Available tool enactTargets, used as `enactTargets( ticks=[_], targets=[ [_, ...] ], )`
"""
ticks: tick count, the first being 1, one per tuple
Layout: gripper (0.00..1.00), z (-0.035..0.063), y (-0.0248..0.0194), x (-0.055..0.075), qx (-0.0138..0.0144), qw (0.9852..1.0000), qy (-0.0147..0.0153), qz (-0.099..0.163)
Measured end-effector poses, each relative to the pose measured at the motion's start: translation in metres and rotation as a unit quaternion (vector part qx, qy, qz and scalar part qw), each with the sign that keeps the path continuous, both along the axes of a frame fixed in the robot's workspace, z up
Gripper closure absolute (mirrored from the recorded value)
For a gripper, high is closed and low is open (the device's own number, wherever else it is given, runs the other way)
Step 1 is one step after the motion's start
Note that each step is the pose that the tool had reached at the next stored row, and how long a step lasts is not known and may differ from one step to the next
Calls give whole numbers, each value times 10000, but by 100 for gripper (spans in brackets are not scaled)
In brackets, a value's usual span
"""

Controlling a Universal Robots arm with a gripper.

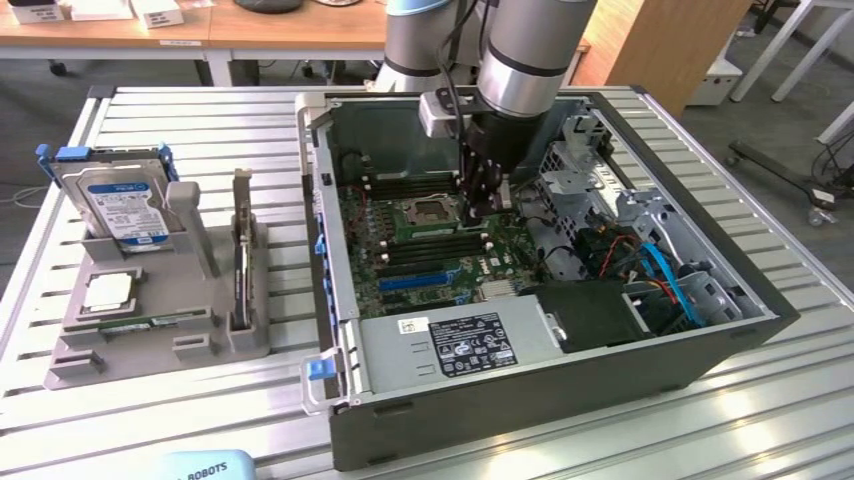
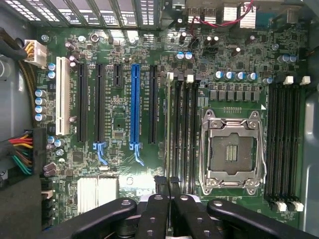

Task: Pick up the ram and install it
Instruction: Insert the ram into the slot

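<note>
- gripper: glossy black linkage bars with rounded ends and a bright round pin head at each pivot.
- fingers: narrow, black, blunt-tipped.
- wrist body above the gripper: black, slim.
- small pale grey box bolted to the wrist's side.
- thin black cable runs down to that box.
- arm: round silver-grey tube, dark band at its lower end.
</note>
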State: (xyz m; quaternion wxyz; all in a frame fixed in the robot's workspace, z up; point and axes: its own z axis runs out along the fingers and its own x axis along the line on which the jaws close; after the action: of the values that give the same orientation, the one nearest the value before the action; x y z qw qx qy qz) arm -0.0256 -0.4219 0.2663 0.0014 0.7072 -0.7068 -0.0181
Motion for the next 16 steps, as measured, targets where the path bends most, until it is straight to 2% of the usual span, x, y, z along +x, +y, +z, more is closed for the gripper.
enactTargets(
  ticks=[16],
  targets=[
    [89, -155, -1, 0, -1, 10000, 0, 1]
  ],
)
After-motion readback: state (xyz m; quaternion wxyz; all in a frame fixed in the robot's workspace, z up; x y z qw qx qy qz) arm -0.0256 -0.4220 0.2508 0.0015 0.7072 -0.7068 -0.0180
